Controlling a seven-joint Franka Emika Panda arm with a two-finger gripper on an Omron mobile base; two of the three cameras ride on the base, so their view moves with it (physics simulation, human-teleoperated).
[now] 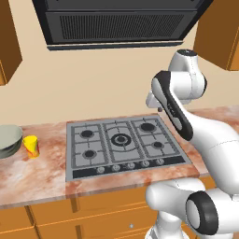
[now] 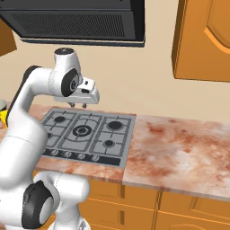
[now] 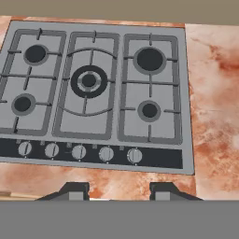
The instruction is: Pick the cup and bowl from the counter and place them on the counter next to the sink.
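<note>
The small yellow cup (image 1: 31, 146) stands on the pink marbled counter (image 1: 37, 175) at the far left, just right of the pale grey-green bowl (image 1: 7, 140), which the picture's left edge cuts off. My gripper (image 2: 78, 106) hangs in the air above the front of the stovetop, well to the right of both. In the hand view the gripper (image 3: 119, 191) looks down on the burners, its two fingertips (image 3: 74, 190) apart with nothing between them. The sink is out of view.
A grey gas stovetop (image 1: 122, 142) with several burners and a row of knobs fills the middle of the counter. A dark range hood (image 1: 116, 23) hangs above it. Orange wall cabinets (image 2: 204, 40) flank the hood. Bare counter (image 2: 179, 148) stretches right of the stove.
</note>
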